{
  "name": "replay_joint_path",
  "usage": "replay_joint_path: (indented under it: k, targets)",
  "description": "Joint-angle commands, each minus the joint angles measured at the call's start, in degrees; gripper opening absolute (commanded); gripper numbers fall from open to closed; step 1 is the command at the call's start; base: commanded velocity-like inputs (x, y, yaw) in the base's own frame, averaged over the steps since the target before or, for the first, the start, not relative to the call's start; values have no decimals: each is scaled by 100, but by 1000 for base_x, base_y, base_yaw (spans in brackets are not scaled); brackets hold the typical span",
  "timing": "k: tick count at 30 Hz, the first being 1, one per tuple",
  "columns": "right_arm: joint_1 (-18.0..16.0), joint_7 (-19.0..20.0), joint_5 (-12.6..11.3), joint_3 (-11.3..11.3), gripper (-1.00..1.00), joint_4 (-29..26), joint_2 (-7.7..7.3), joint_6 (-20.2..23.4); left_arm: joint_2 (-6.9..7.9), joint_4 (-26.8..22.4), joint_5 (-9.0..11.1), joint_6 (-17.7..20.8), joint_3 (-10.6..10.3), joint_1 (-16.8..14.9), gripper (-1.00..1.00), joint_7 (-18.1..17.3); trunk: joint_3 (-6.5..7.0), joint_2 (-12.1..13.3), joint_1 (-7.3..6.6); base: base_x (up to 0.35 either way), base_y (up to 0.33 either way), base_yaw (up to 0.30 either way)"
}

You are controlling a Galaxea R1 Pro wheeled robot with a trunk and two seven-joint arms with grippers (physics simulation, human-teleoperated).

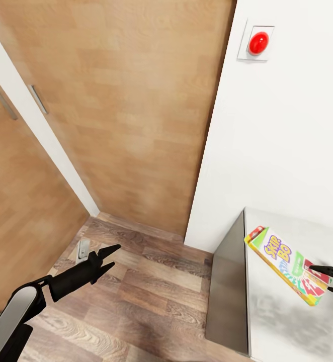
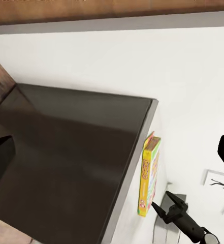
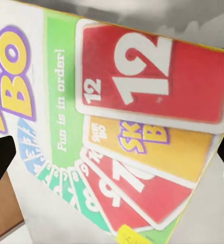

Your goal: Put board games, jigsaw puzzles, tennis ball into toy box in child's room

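Head view shows the right gripper (image 1: 331,281) at the picture's right edge, closed on the near end of a small yellow, green and red board game (image 1: 286,265); the flat box hangs tilted above the pale table (image 1: 307,327), its long axis running away from the fingers toward the white wall (image 1: 287,151). The left gripper (image 1: 108,257) hovers over the wood floor (image 1: 146,281), slightly parted and holding nothing, well apart from the box; the right arm is plainly the nearer.
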Motion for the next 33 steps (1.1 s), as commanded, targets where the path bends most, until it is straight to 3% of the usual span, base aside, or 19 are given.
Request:
replay_joint_path:
  k: [1,16,33]
  targets:
    - [-6,45,39,-13,100,1,0,28,2,-7,51,16,1,-4,100,58,-9,-10,3,29,-9,0]
    - [-6,44,37,-13,100,-8,-7,28,1,-6,16,16,1,-4,100,58,-9,-10,3,9,-3,11]
    - [-22,52,37,-13,100,-18,-13,41,1,-4,12,16,1,-4,100,58,-9,-10,3,1,0,208]
